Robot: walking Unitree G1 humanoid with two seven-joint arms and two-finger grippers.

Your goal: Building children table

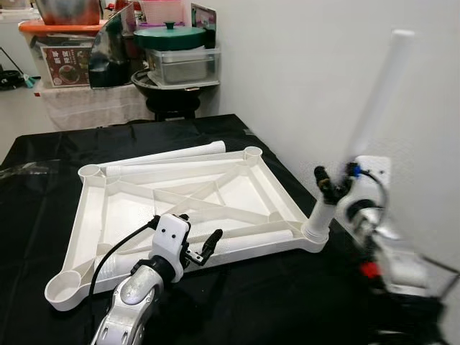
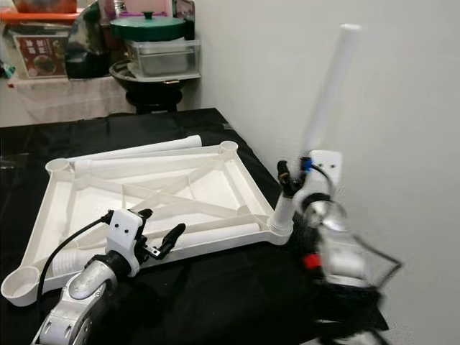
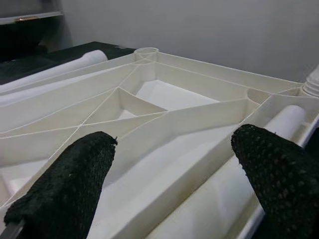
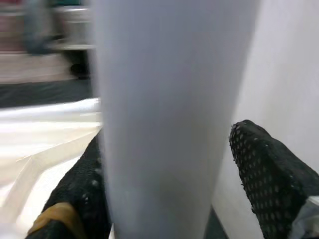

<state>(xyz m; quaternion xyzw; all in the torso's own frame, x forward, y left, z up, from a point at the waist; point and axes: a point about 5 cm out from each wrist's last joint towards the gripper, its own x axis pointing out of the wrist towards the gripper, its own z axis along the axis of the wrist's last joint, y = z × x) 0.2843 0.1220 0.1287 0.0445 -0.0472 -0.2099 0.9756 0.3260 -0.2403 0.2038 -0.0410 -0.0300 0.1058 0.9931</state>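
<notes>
The white tabletop (image 1: 183, 208) lies upside down on a black cloth (image 1: 43, 215), ribs up, in the left eye view. A white leg (image 1: 359, 136) stands tilted in the tabletop's near right corner socket, and the right gripper (image 1: 332, 185) sits around its lower part. The left gripper (image 1: 198, 248) hovers at the near edge, fingers spread. Three loose legs lie flat, one (image 1: 172, 154) along the outside of the far edge, one inside the far edge, one (image 1: 251, 233) inside the near edge.

The right eye view shows the same scene, with pots (image 2: 147, 29) stacked behind.

In the left wrist view, both black fingers (image 3: 65, 184) are wide apart above the ribs.

In the right wrist view, the fingers (image 4: 269, 174) flank the leg; whether they press it I cannot tell.
</notes>
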